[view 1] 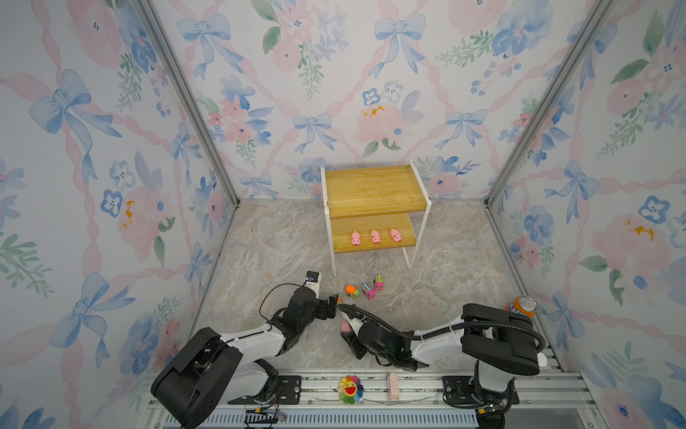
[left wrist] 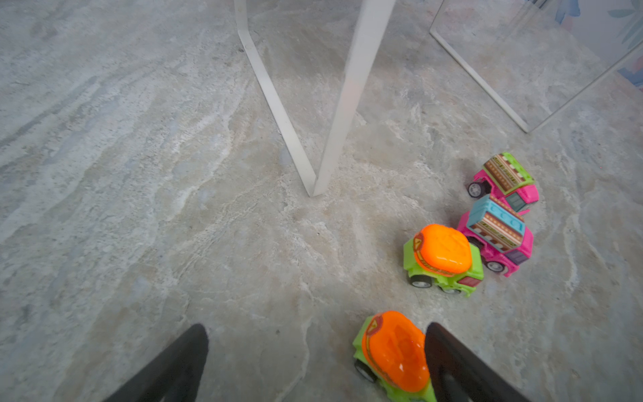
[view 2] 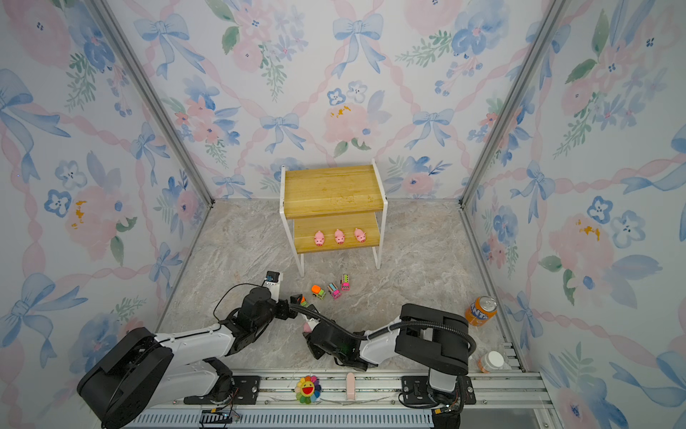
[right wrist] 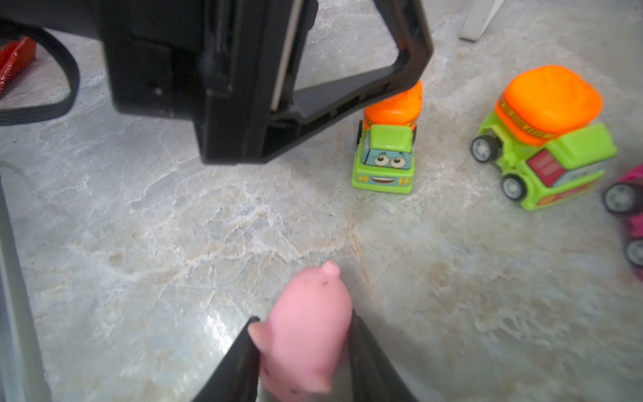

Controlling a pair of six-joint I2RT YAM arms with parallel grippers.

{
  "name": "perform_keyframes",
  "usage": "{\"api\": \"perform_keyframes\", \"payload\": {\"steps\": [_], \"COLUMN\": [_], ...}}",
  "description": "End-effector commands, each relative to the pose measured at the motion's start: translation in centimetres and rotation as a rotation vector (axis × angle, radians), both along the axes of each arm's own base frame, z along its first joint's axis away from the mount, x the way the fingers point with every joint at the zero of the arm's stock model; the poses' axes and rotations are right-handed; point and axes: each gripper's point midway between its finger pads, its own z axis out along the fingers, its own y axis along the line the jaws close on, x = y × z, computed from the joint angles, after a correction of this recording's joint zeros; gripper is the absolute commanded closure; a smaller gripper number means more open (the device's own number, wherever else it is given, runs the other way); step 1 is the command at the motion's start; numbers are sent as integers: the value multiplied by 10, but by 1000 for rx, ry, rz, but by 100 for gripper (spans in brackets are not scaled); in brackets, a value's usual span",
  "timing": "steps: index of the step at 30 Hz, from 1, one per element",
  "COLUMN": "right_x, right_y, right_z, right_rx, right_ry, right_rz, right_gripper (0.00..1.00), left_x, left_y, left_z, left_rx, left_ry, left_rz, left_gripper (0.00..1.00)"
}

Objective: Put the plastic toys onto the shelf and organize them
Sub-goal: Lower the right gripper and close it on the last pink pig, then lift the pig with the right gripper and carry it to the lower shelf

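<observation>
The shelf (view 1: 375, 193) stands at the back, with three pink pigs (view 1: 375, 236) in a row on its lower board. On the floor before it lie a green truck with an orange top (view 1: 352, 292) and two pink trucks (view 1: 368, 290) (view 1: 378, 282). My left gripper (left wrist: 316, 348) is open and low over the floor. A second green truck (left wrist: 393, 355) sits on the floor just beyond its fingertips. My right gripper (right wrist: 303, 318) is shut on a fourth pink pig (right wrist: 309, 306), close to the left gripper (view 1: 334, 301) in both top views.
An orange soda can (view 2: 482, 311) and a white-capped bottle (view 2: 490, 362) stand at the right edge. A rainbow flower toy (view 1: 350, 389) and a pale pink block (view 1: 392, 386) sit on the front rail. The shelf's white legs (left wrist: 334, 104) rise just beyond the trucks.
</observation>
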Motion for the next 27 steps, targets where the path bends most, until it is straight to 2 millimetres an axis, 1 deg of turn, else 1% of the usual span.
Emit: {"api": "perform_keyframes", "payload": {"steps": [1,3,7,14,16,18,19,21,24,27], "right_x": [-2,-3,-3,-4,-3,-2,1,6,19,37], "right_y": [-19,-19,-19,-18,-19,-20,-19,-21,-22,-24], "right_z": [-25,-24,-20,-10,-2,8,21,36,63,90], "right_rx": [-78,-77,-63,-42,-36,-37,-23,-34,-30,-5], "right_ry": [39,37,32,20,10,-8,-26,-53,-96,-129], "right_rz": [-6,-1,8,23,25,24,23,19,14,2], "right_gripper": [64,67,71,73,73,73,73,73,73,73], "left_x": [2,2,2,2,2,2,2,2,2,2], "left_y": [2,2,2,2,1,2,2,1,1,1], "left_z": [-2,-2,-2,-3,-1,-2,-2,-2,-2,-2], "left_rx": [15,16,16,16,15,14,14,14,14,15], "left_ry": [4,5,6,8,4,4,5,4,5,6], "left_rz": [3,2,2,1,1,1,1,1,0,-1], "left_gripper": [2,2,2,2,2,2,2,2,2,2]}}
